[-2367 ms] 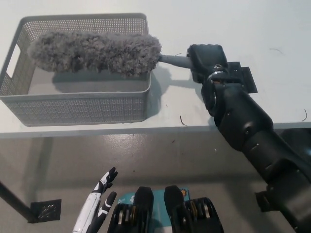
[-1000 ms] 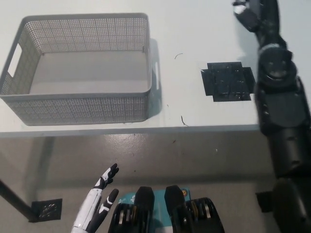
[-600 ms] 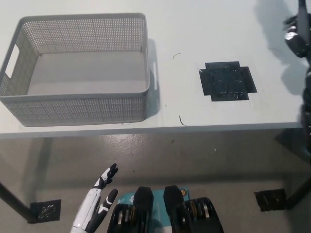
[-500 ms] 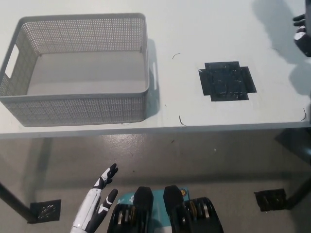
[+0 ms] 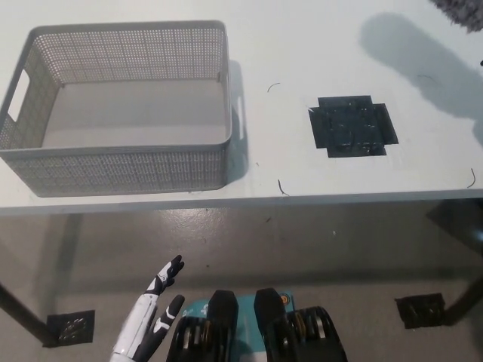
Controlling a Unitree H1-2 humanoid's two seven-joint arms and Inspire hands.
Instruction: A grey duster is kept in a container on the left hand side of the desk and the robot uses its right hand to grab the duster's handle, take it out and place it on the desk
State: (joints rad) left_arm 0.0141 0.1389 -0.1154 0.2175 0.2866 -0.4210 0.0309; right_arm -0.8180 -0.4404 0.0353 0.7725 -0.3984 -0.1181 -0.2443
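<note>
The white left hand [image 5: 149, 317] hung beside the robot's body, at about the level of the bench. Its fingers [image 5: 172, 268] were spread apart and pointed up and forward, with nothing in them. On the floor just to the left of those fingers lay a small dark square plate [image 5: 74, 327], and a second one [image 5: 420, 310] lay well off to their right.

Ahead of the fingers ran the front edge of the white bench [image 5: 302, 197]. Almost straight beyond the fingers stood the grey perforated container [image 5: 121, 170], upright close to that edge, with its bare pale floor showing through the open top. A slot handle was cut in each of its end walls.

Further right of the fingers, well apart from the container, a black cross-shaped patch of tape [image 5: 352, 126] lay flat on the bench top. A few thin dark curls of thread [image 5: 282, 186] lay between the container and the patch.

Farther still, a broad soft shadow [image 5: 407, 53] fell across the far right of the bench top. At the corner farthest from the fingers, only a tuft of the grey duster [image 5: 462, 10] showed, cut off by the picture's top edge. Whether it touched the bench could not be told. The right hand lay outside the picture, so the state of its fingers could not be told either.
</note>
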